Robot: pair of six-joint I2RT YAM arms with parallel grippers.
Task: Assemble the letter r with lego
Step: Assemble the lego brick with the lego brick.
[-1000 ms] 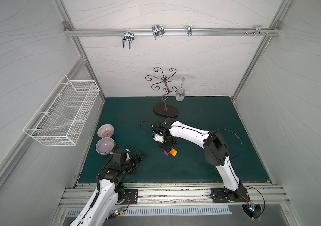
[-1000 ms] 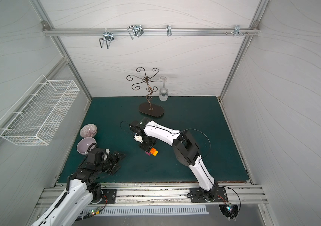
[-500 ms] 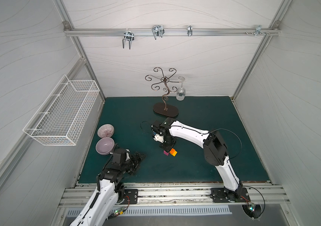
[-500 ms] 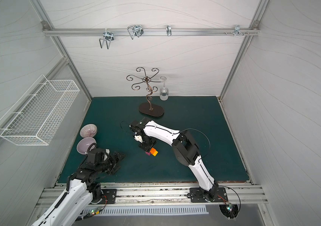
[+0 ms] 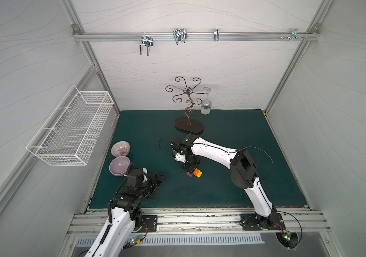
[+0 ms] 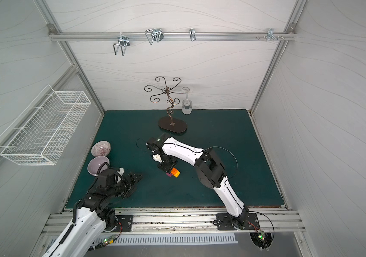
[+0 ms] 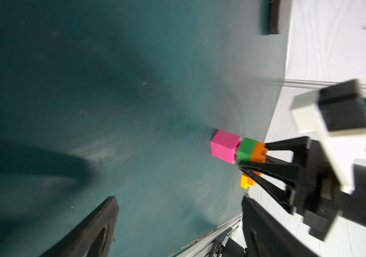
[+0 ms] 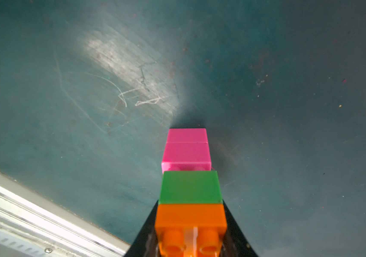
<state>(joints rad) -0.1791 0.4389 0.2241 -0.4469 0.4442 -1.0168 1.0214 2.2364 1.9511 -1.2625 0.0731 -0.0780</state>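
The right arm [image 5: 213,151] rises from its base on the front rail [image 5: 199,219], folds at the elbow and stretches low toward the middle of the bench [image 5: 233,138]. There its wrist bends down, so the right gripper [image 5: 190,167] points at the mat. Its jaws are clamped on the orange brick [image 8: 191,219] at the top of the letter r [image 5: 196,173]; the right wrist view shows a black finger on each side of that brick. Below the orange come the green brick [image 8: 189,187] and two pink bricks [image 8: 186,149], stacked as a straight stem whose pink end meets the mat. Whether it presses down or only touches I cannot tell. The yellow brick [image 7: 247,181] juts sideways, partly hidden behind a black finger in the left wrist view. The left arm [image 5: 119,222] is folded low near the front left corner. The left gripper [image 5: 159,178] lies close above the mat and aims toward the letter r, jaws wide apart, with green mat between them. A plain purple bowl [image 5: 119,165] sits just beside the left wrist, and a ribbed purple bowl [image 5: 120,148] is right behind it. Farther back stands a scrolled metal stand [image 5: 188,126], a wine glass [image 5: 206,108] hanging upside down from it. A white wire basket [image 5: 70,131] hangs on the left wall, and metal hooks [image 5: 146,44] hang from the back rail [image 5: 244,35].
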